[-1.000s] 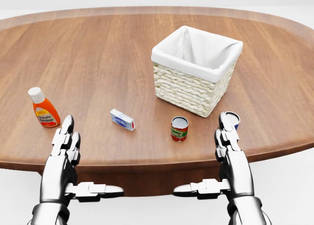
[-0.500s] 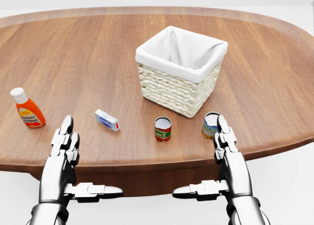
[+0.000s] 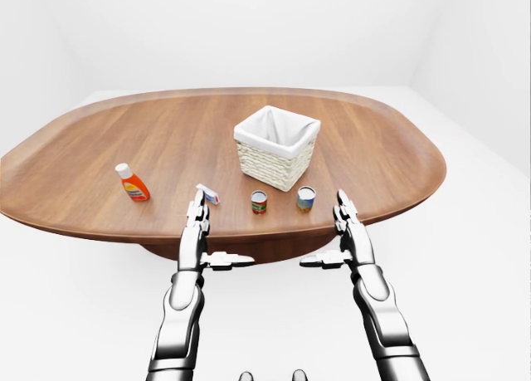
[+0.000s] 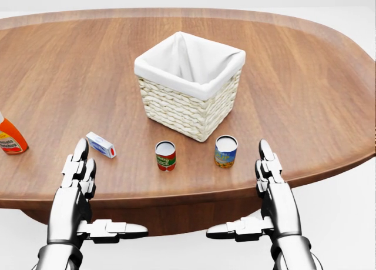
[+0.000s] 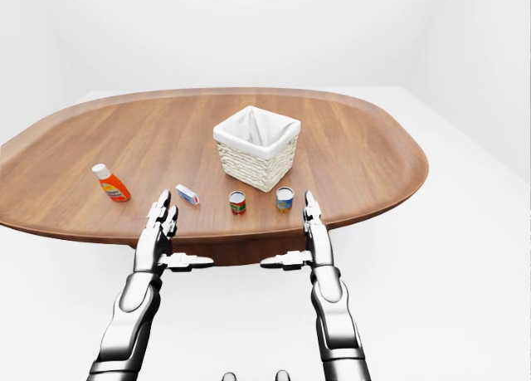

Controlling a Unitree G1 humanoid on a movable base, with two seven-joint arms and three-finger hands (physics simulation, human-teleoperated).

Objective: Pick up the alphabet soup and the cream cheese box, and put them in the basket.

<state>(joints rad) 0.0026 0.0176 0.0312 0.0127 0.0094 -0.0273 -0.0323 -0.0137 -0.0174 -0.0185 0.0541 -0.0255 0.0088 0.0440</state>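
Eye views take in the whole table [image 3: 398, 148] and the full bottle [image 3: 133, 183], which the head view crops at its left edge. Soup [image 4: 165, 155] and box [image 4: 100, 145] sit below the basket [image 4: 188, 85]. Left hand [image 4: 79, 170] and right hand [image 4: 270, 170] hover spread, empty. Camera has shifted right; everything slid left.

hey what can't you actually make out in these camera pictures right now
- Orange bottle: head view's left edge cuts it off.
- Labels on the red can and blue-yellow can: too small to read.
- Basket bottom: hidden by its liner in all views.
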